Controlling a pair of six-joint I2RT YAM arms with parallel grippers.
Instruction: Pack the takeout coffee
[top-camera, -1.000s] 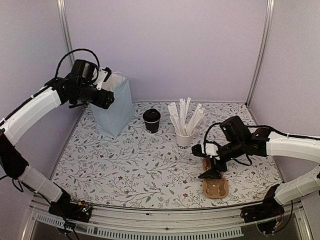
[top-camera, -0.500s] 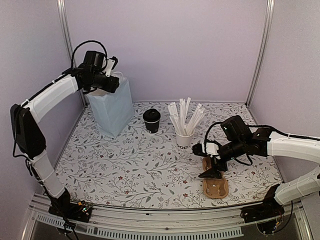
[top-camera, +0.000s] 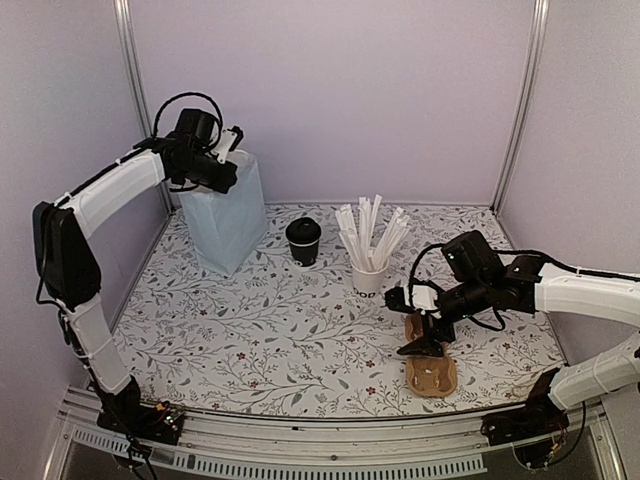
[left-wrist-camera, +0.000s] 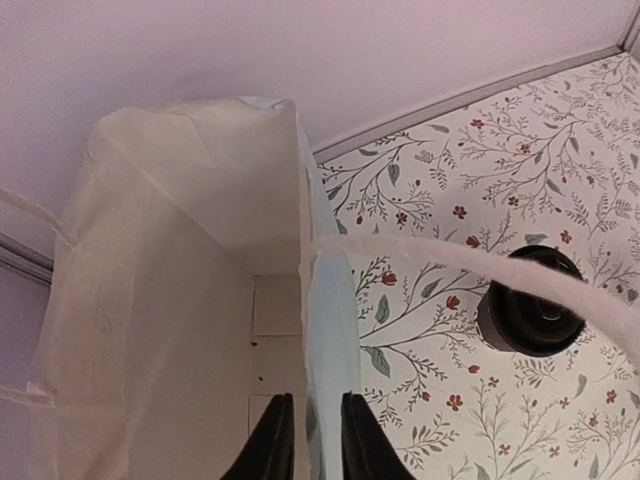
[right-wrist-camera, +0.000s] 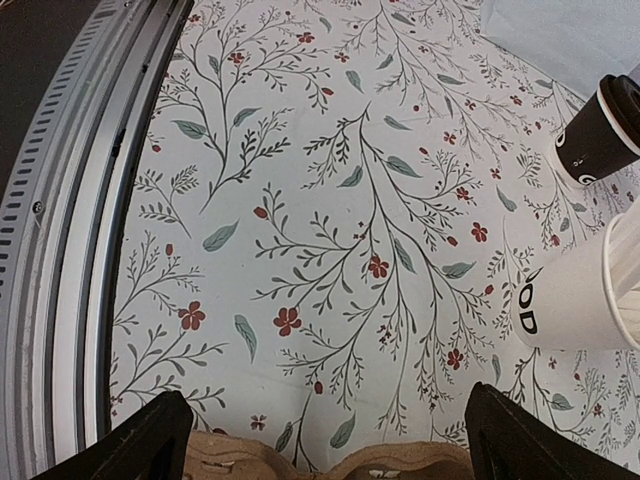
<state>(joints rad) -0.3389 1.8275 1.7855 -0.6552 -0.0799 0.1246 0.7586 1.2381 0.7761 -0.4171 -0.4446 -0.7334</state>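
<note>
The takeout coffee is a small black cup with a black lid, standing upright on the floral table right of the pale blue paper bag. It also shows in the left wrist view and the right wrist view. My left gripper is at the bag's top right edge. In its wrist view the left gripper straddles the bag's wall, one finger inside and one outside, still closing on it. My right gripper hangs wide open over a brown cardboard cup carrier, holding nothing.
A white paper cup full of tall white wrapped sticks stands right of the coffee, close to the right arm. The bag's white handle arcs across the left wrist view. The metal frame rail runs along the table's near edge.
My left arm swung right and forward onto the bag's top edge, and its jaws closed from wide open almost onto the bag wall. The right arm stayed still.
</note>
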